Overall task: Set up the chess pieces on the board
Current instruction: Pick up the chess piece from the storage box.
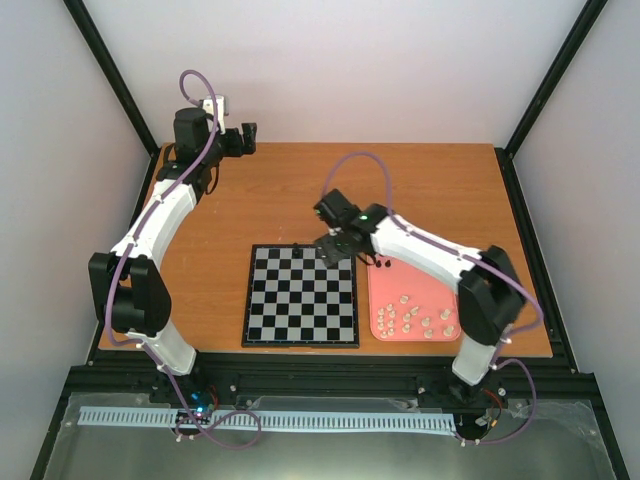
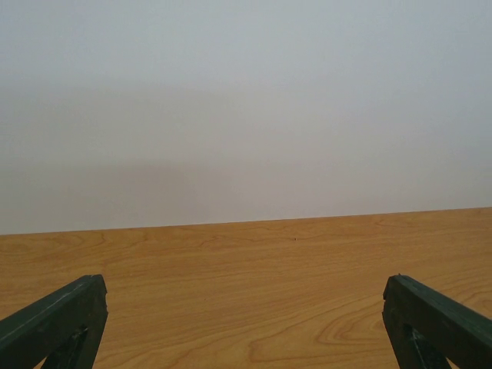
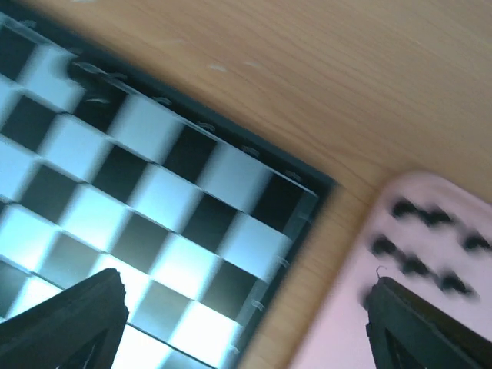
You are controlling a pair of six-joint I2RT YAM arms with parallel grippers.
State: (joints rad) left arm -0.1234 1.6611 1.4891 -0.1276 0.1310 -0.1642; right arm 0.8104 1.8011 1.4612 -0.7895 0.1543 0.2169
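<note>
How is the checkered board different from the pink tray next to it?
The board has black and silvery checks; the tray is plain pink. The board has sharp square corners; the tray has rounded ones. The tray holds many little chess pieces, cream ones at its near end and dark ones at its far end; the board looks almost bare, with one dark piece in its far row. Both lie flat on the wooden table, side by side.

You're in a lab test cell. White wall panels (image 1: 330, 60) and black metal frame struts (image 1: 554, 80) enclose the wooden tabletop (image 1: 280, 190).
</note>
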